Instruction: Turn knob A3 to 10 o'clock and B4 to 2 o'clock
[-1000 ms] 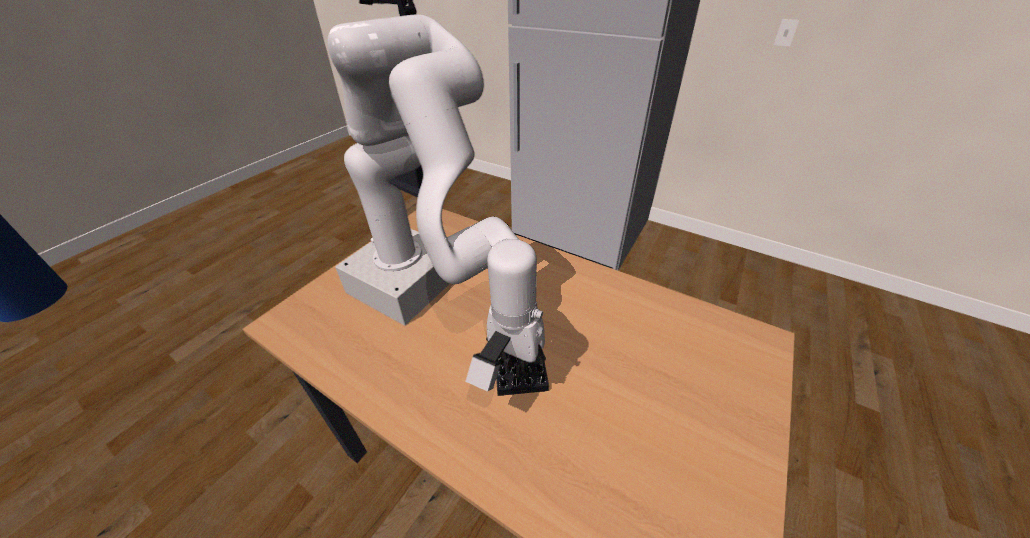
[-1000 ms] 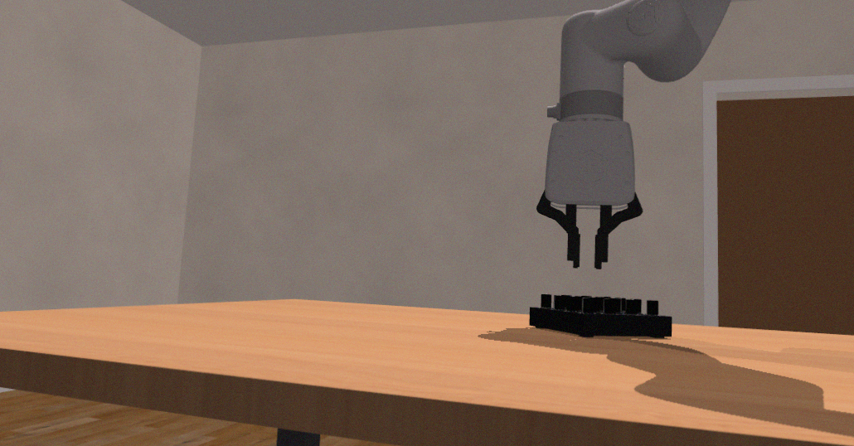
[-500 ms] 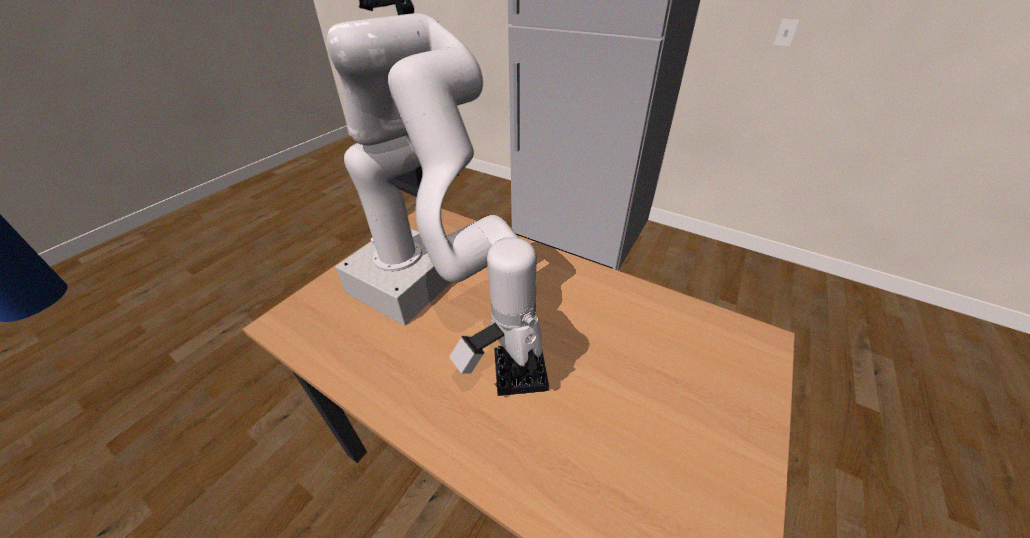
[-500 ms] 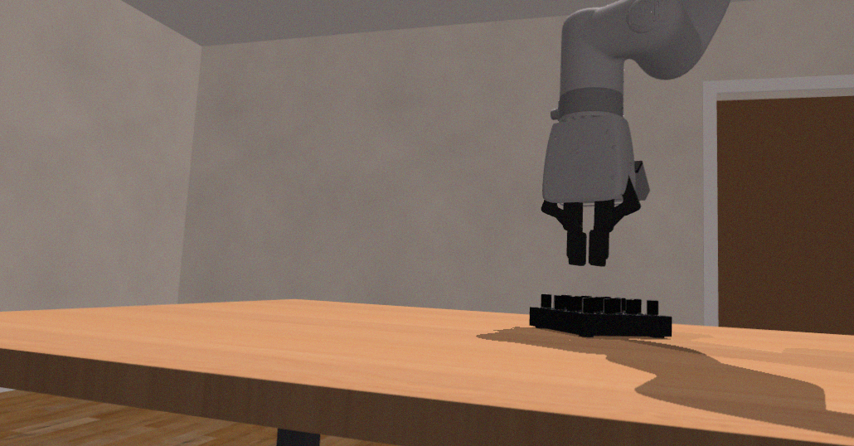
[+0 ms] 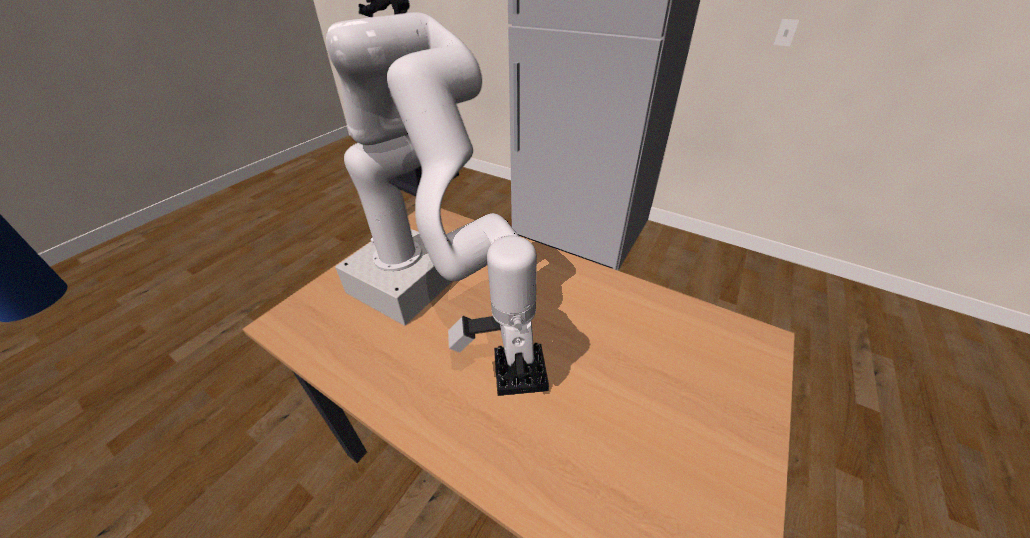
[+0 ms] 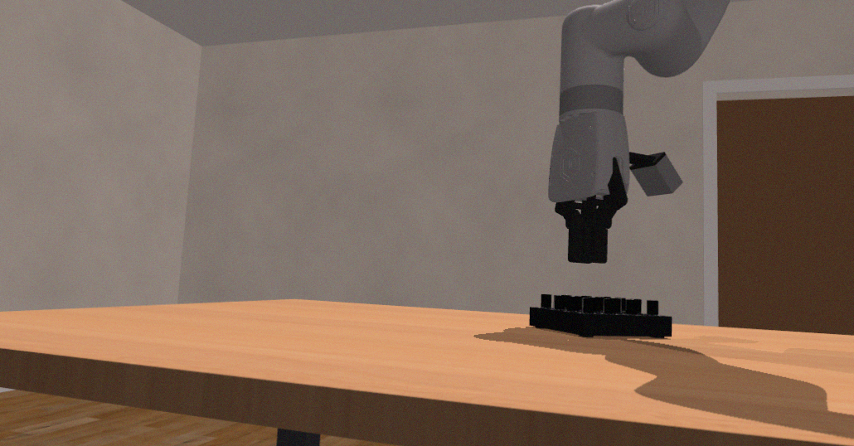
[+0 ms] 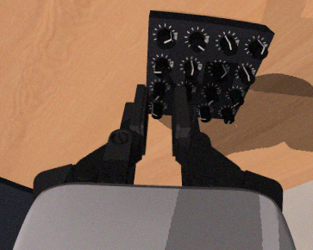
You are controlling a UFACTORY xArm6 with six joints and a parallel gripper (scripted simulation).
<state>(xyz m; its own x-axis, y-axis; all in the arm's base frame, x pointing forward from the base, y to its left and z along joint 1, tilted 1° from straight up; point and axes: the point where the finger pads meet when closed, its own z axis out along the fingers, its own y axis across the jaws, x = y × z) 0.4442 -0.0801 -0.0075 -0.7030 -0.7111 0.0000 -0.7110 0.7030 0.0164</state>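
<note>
Tabletop beneath the raised gripper (image 5: 518,370) (image 6: 587,262) (image 7: 161,88)

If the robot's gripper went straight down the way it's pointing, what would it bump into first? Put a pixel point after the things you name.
Probably the knobs on the black knob box (image 5: 521,391) (image 6: 624,326) (image 7: 210,25), just below the gripper (image 5: 518,375) (image 6: 588,262) (image 7: 160,101). Which knob it would touch first, I can't tell.

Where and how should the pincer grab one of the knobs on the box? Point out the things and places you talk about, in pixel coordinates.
Come straight down from above and grip opposite sides of the knob (image 7: 197,40). The knobs stand up from the knob box's (image 6: 624,325) (image 7: 181,23) top, and close neighbours probably leave little room for a sideways approach.
</note>
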